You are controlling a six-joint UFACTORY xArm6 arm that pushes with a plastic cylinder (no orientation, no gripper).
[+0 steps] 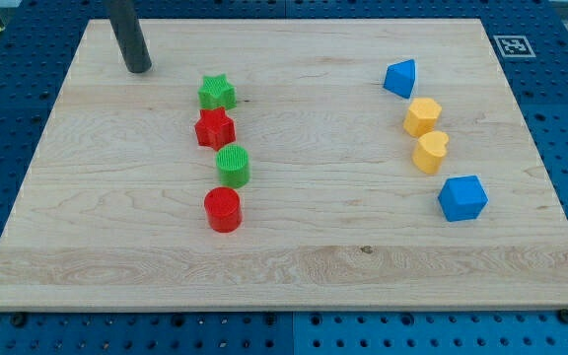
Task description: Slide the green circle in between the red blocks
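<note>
My tip (138, 69) rests on the bench (294, 266) at the far left, well apart from every block. To its right, four blocks run in a column from far to near: a green star (216, 92), a red star (215, 128) touching it, a green circle (233, 165), and a red circle (223, 209). On the right stand a blue block (400, 77), a yellow block (423, 115), a yellow heart (430, 152) and another blue block (461, 198).
</note>
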